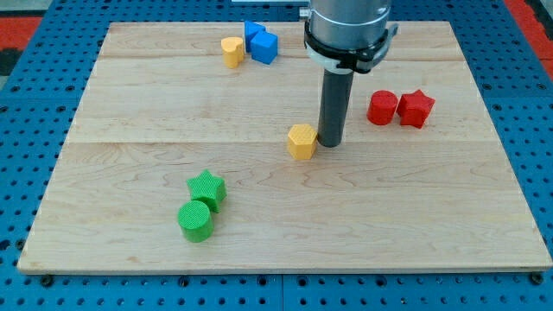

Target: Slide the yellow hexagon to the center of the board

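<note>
Yellow hexagon (301, 141) sits near the middle of the wooden board (130, 104), a touch toward the view's right of centre, flat on one face. My tip (331, 142) stands on the board just beside the hexagon's right-hand side, touching it or very nearly so; the exact contact cannot be made out. Rod rises straight up from there into the grey collar of the arm (347, 30) at the view's top. No pincer on this rig, only the plain rod, so nothing to spread or close. Other blocks noted: a yellow heart-shaped block (232, 51) near the top edge, left of centre, with two blue blocks just beside it on its right, a blue block (254, 34) of unclear shape further back and a blue cube (265, 47) in front of it, the two blues touching. At the view's right, level with the rod's middle, a red cylinder (382, 107) and a red star (416, 108) stand side by side, touching or nearly so, well apart from the hexagon. Toward the view's lower left, a green star (206, 188) with a green cylinder (195, 221) just below it, the pair touching. Board lies on a blue perforated table (34, 104) showing on all sides; a strip of red (17, 17) shows at both top corners.
</note>
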